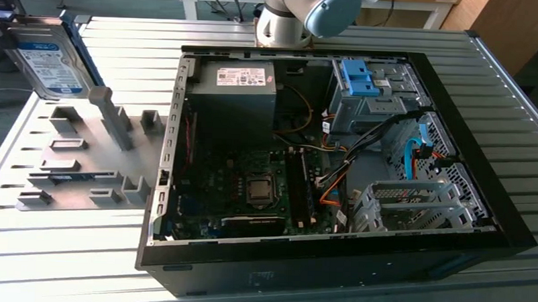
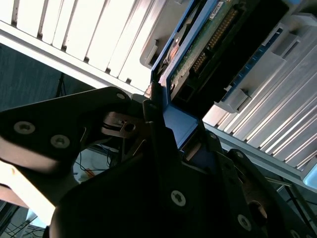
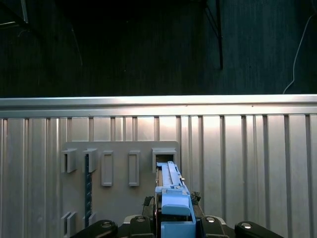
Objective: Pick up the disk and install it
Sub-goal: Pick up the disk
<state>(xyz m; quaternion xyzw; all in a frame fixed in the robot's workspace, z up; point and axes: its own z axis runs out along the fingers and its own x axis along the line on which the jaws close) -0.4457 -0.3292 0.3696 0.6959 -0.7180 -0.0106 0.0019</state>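
Blue-railed disk (image 1: 47, 57) clamped in claw (image 3: 174, 210), nr grey fixture plate (image 1: 94, 162).

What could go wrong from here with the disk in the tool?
1. The tool grips the disk by its thin blue rail edge, so it might slip or tilt.
2. The disk sits close to the grey holder and its posts, so it may catch there.
3. Loose cables lie in the case near the drive cages, where the disk could snag.
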